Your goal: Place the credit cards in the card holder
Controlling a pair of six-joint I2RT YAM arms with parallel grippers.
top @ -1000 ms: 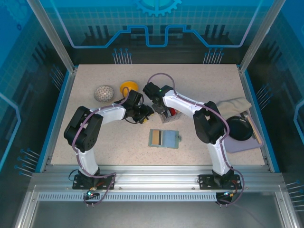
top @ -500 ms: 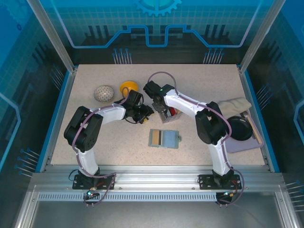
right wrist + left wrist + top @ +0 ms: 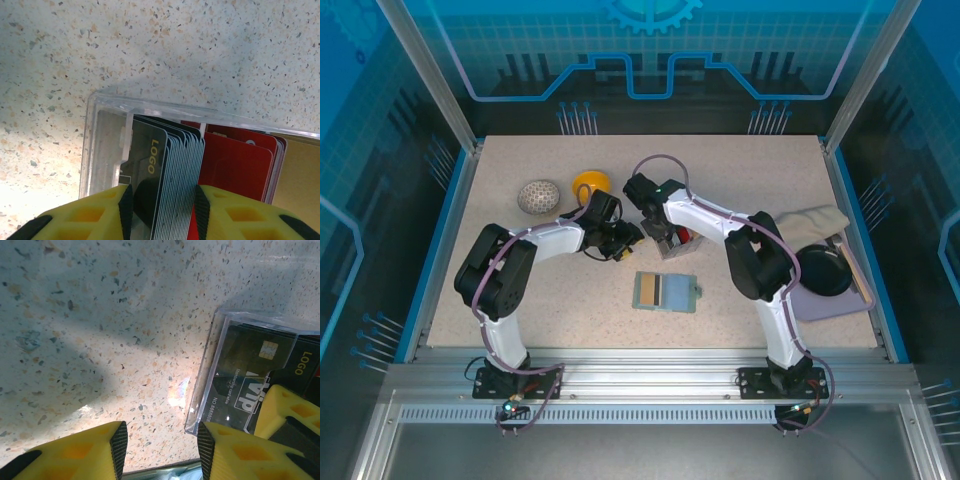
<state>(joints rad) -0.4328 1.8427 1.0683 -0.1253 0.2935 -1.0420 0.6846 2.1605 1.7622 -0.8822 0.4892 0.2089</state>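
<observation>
1. Two pincers sit close together over the worktop (image 3: 580, 310).
2. Left pincer (image 3: 160, 440): spread, nothing in it, clear box (image 3: 210, 365) just to its right.
3. Right pincer (image 3: 162, 200): straddling the credit cards (image 3: 175, 160) in that box, can't tell if it's pinching.
4. Card holder (image 3: 666, 292): flat on the near side of both pincers.

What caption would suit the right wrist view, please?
Right gripper astride the black and grey credit cards in a clear box.

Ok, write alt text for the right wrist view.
A clear plastic box on a speckled tabletop holds cards: a black card marked LOGO, a pack of grey cards, red cards. The right tool straddles the black and grey ones.
</observation>
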